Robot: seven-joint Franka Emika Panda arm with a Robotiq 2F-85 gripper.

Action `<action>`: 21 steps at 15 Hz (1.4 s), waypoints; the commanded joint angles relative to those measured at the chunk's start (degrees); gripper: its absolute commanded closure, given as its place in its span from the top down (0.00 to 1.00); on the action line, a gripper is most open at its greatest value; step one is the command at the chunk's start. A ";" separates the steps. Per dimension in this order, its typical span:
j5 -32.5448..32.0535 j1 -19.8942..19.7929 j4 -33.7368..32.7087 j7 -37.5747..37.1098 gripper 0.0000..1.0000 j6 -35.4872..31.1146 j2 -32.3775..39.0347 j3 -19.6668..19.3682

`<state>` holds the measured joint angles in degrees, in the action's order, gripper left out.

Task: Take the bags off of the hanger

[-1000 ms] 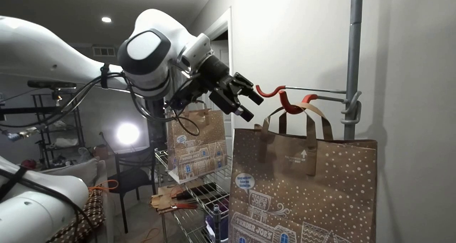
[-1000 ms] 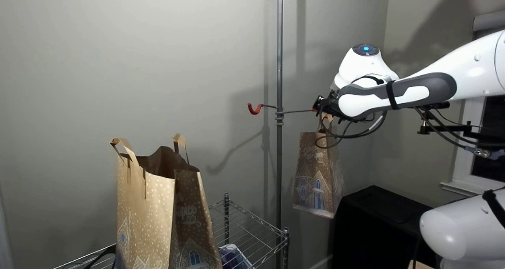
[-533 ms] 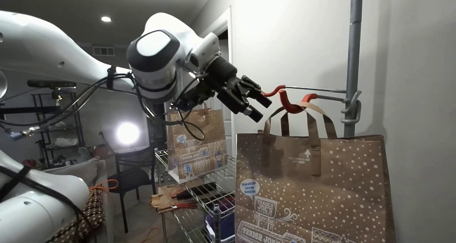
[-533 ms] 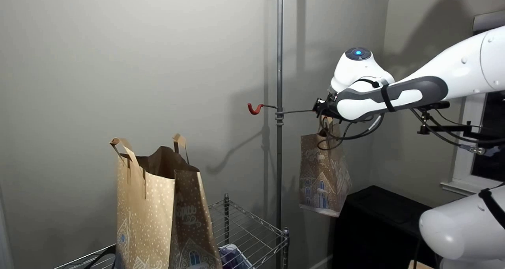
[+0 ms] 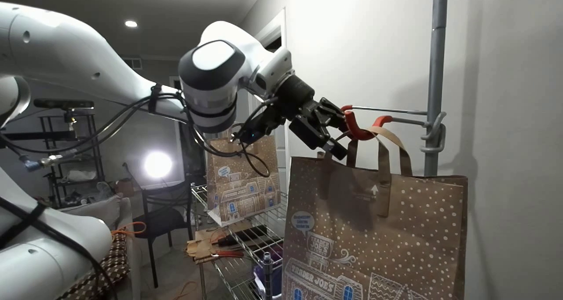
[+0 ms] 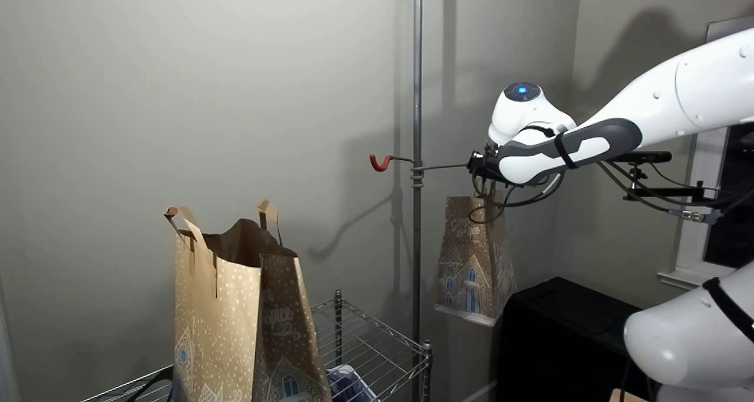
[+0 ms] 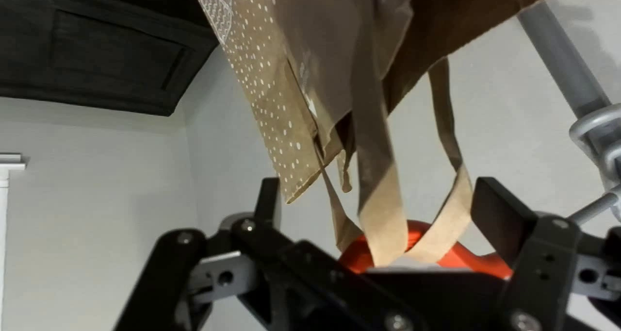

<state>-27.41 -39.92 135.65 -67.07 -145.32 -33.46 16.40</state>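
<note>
Wall (image 6: 265, 107); pincer (image 7: 379, 195) agape, tilted dn (nr bag (image 5: 378, 243))

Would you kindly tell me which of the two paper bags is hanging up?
The bag nearer the open gripper: its handles loop over a red hook, while the other bag stands on the wire rack.

My white arm (image 6: 654, 98) extends from the right edge; my black gripper (image 6: 478, 162) covers the end of the grey hanger (image 6: 446, 167). A dotted paper bag (image 6: 468, 254) hangs below; a second bag (image 6: 227, 331) stands open-topped, left.
</note>
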 commanded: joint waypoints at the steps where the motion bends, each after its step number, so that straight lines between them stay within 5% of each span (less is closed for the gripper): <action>1: -3.32 0.50 -2.34 -5.09 1.00 -2.00 3.26 -0.30; 7: -6.81 1.61 -4.39 -9.00 0.98 -1.07 5.01 -0.52; 8: -7.66 1.96 -4.53 -9.58 0.74 -0.90 5.24 -0.72; 10: -9.25 2.70 -4.62 -10.81 0.69 -0.72 5.55 -0.98; 20: -14.75 9.13 -4.74 -14.05 0.04 1.10 5.50 -5.03; 21: -14.83 9.93 -4.75 -14.03 0.04 1.68 5.24 -5.53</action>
<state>-39.82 -32.66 131.90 -78.53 -145.72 -28.38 12.73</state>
